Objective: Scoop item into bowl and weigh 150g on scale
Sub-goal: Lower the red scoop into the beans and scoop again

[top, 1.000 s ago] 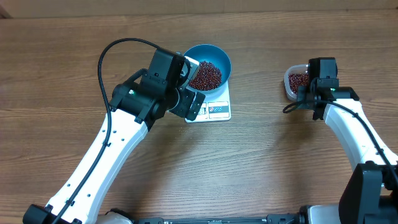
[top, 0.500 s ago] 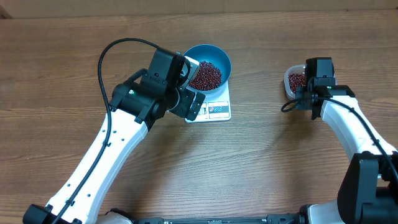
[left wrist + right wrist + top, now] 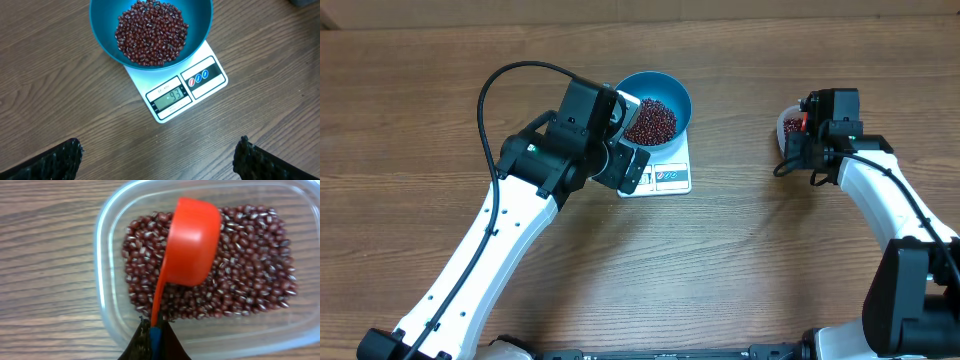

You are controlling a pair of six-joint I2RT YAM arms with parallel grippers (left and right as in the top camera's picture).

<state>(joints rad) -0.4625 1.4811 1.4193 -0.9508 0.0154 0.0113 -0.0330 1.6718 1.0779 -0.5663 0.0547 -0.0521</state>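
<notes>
The blue bowl stands on the white scale, holding a heap of red-brown beans. The display reads 93. My left gripper hovers wide open at the scale's left front, holding nothing. More beans lie in a clear plastic tub at the right. My right gripper is shut on the handle of a red scoop. The scoop is tipped over the tub's beans with its rounded back towards the wrist camera.
Bare wooden tabletop surrounds the scale and the tub. The left arm's black cable loops above the table at the left. The right arm runs to the lower right.
The right gripper has shifted a little up and left over the tub and turned, so the red scoop now shows from above. The left arm, bowl and scale have not moved.
</notes>
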